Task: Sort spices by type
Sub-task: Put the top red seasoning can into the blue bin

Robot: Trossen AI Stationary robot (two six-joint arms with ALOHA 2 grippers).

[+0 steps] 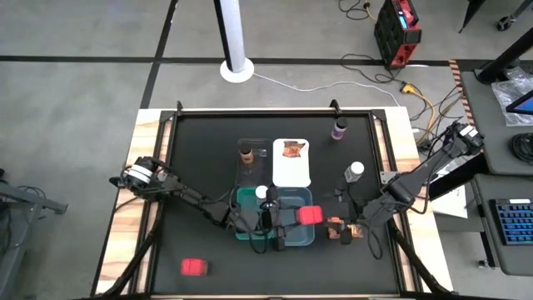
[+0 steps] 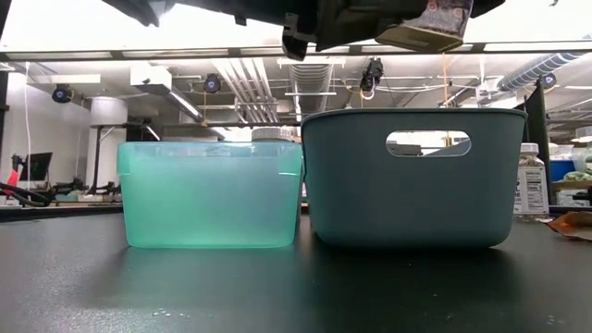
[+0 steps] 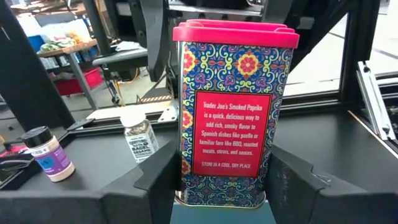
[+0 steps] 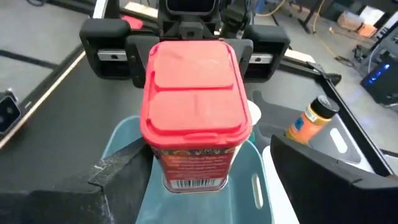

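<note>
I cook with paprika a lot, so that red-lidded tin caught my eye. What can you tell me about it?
The tin is a tall, rectangular box, apparently metal, with a red hinged-looking lid. Its sides carry a colourful floral pattern and a red label reading Smoked Paprika. It is closed and upright, clamped on two sides by the left gripper above the grey-blue tray. The right gripper stands open around it, not touching.
</note>
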